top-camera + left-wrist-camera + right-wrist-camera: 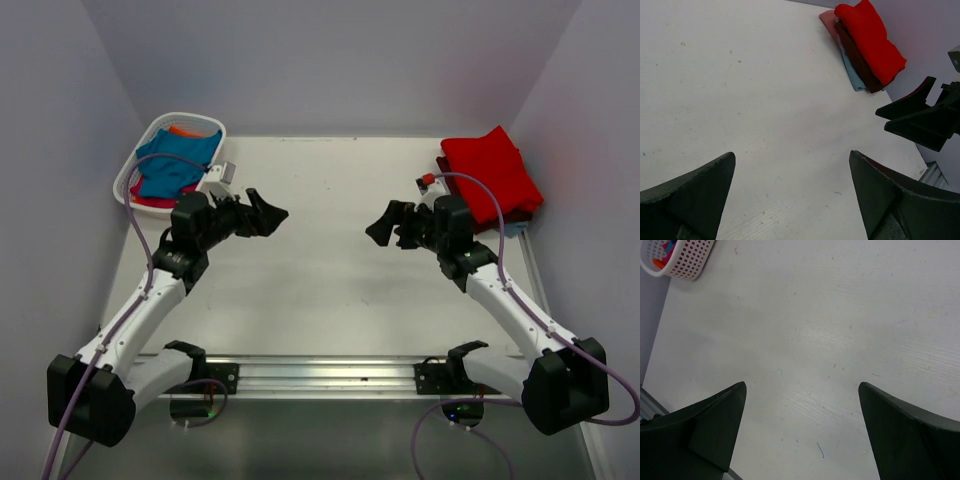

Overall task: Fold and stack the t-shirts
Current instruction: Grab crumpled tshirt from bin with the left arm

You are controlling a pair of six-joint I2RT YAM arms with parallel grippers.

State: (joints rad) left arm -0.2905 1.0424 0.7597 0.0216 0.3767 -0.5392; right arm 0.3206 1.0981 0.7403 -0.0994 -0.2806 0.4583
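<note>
A teal blue t-shirt [175,160] lies crumpled on top in the white lattice basket [128,172] at the back left, with orange [186,131] and red cloth showing under it. A stack of folded t-shirts sits at the back right: red [492,170] on top, maroon [858,59] and light blue [852,75] below. My left gripper [265,213] is open and empty above the bare table, right of the basket. My right gripper [385,224] is open and empty, left of the stack. The two grippers face each other.
The white table [320,270] lies between the grippers. Grey walls close in the left, back and right sides. A metal rail [320,375] runs along the near edge by the arm bases. The basket also shows in the right wrist view [682,262].
</note>
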